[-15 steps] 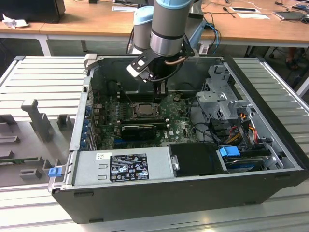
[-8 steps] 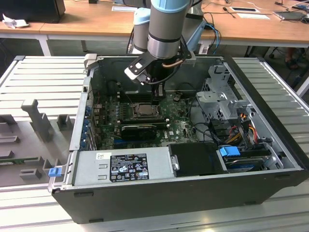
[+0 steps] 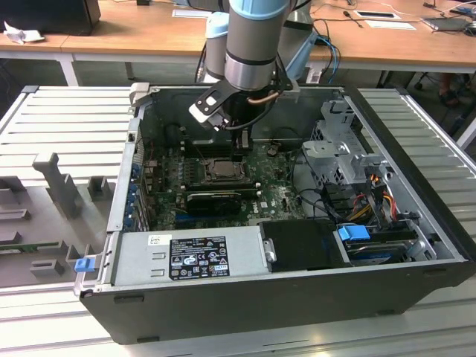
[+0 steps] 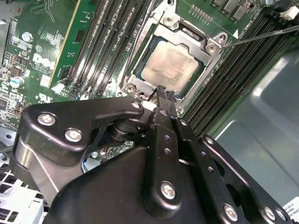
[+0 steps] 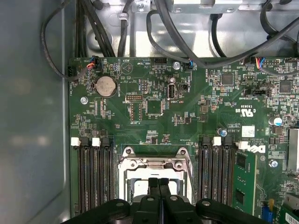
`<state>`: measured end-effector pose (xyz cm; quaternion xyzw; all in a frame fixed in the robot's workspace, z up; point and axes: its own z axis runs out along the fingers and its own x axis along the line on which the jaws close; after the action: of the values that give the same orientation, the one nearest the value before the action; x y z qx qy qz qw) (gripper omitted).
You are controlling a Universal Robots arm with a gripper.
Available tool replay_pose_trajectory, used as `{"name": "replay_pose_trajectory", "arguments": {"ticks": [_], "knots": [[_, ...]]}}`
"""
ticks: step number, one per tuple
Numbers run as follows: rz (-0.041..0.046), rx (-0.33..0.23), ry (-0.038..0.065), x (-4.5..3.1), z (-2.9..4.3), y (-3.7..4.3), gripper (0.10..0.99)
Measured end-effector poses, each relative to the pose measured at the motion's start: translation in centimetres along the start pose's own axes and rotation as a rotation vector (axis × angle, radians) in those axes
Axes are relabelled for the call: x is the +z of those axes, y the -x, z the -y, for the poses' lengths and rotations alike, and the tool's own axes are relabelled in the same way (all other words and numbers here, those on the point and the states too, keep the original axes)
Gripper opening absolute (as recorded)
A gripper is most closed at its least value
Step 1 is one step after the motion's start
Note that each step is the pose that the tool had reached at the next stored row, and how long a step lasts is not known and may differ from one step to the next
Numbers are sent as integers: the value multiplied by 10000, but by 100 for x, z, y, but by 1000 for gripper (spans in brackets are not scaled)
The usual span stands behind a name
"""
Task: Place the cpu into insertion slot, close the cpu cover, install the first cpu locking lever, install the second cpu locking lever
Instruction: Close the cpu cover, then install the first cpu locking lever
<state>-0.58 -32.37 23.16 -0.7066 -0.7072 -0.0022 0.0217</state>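
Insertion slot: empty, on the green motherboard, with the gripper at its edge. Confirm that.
Not empty: the second wrist view shows the cpu lying in the insertion slot. The rest holds: green motherboard, gripper at the slot's edge.

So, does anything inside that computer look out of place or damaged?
Nothing looks damaged or spilled. The cpu sits flat under the cpu cover. One thin locking lever sticks out over the memory slots, seemingly not latched.

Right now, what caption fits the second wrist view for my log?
Shut gripper at the edge of the insertion slot, cpu seated inside the lowered cpu cover.
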Motion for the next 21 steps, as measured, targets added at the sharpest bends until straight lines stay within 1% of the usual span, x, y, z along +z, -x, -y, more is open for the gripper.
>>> {"name": "replay_pose_trajectory", "arguments": {"ticks": [9,12,21], "knots": [[-1,0,0,-6,49,0,106],[0,0,0,-31,50,-1,106],[1,0,-1,-62,51,-2,106]]}}
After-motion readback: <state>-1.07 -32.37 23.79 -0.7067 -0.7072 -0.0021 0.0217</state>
